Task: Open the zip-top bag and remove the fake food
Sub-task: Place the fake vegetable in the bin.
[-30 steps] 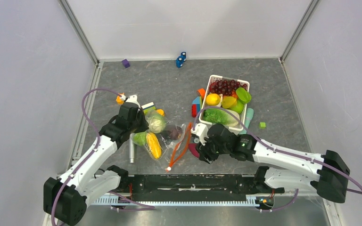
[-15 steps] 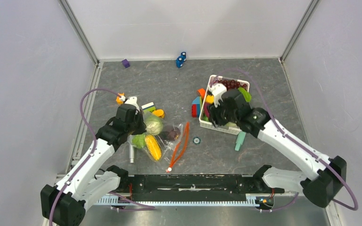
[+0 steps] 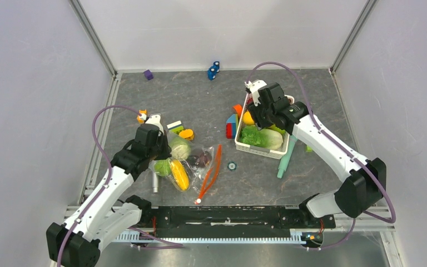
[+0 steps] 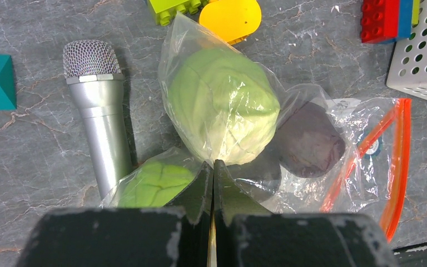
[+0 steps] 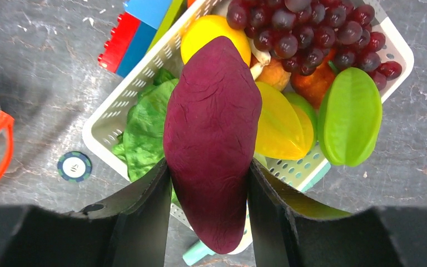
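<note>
The clear zip-top bag (image 3: 200, 161) lies left of centre, its red-orange zipper strip (image 4: 397, 161) parted. Fake food inside it: a pale green cabbage (image 4: 222, 105), a round green fruit (image 4: 153, 183), a dark eggplant (image 4: 309, 139) and a yellow corn cob (image 3: 180, 173). My left gripper (image 4: 213, 166) is shut, its tips pinching the bag's film between the cabbage and the green fruit. My right gripper (image 5: 208, 167) is shut on a magenta sweet potato (image 5: 214, 128) and holds it in the air over the left part of the white basket (image 5: 111, 125).
The basket holds grapes (image 5: 306, 33), lettuce (image 5: 144, 128) and other fruit. A silver microphone (image 4: 100, 105) lies left of the bag. A poker chip (image 3: 232, 166), a teal stick (image 3: 285, 158) and building blocks (image 3: 232, 125) lie round the basket. Small blocks (image 3: 213, 70) sit near the back wall.
My right arm has carried the sweet potato from the table beside the bag's mouth up and back to over the basket. My left gripper has stayed at the bag.
</note>
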### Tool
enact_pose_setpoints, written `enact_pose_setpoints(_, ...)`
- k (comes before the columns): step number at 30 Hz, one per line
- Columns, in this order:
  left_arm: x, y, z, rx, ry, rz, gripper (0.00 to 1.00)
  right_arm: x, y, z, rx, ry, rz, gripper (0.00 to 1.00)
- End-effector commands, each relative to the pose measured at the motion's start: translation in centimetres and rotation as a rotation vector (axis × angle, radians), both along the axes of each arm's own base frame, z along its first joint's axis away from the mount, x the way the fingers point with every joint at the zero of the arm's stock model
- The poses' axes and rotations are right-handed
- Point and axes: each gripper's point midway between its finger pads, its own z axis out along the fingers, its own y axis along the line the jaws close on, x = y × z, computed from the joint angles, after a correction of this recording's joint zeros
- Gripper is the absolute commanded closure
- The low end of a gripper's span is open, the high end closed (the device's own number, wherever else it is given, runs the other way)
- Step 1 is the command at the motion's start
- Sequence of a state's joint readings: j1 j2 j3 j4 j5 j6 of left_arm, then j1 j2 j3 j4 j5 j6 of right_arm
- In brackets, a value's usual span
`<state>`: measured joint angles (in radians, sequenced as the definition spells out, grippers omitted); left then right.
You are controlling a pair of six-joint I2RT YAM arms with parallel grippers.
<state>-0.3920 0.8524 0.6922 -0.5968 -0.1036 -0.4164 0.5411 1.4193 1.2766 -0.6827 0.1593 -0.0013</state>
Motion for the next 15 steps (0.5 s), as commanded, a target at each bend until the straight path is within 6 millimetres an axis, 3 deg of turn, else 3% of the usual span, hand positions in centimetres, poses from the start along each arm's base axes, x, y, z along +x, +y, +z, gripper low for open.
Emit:
enact_pose_setpoints(1,0.9,0.1,1.4,0.013,-0.056,-0.010,0.98,-0.5,-1.0,-1.0,-0.041,0.030,0.033,0.65)
enact_pose_setpoints(15,0.9,-0.1,1.3,0.009,-0.048,-0.019,0.98,-0.2,-1.5,-4.2,-0.047,0.099,0.030,0.60)
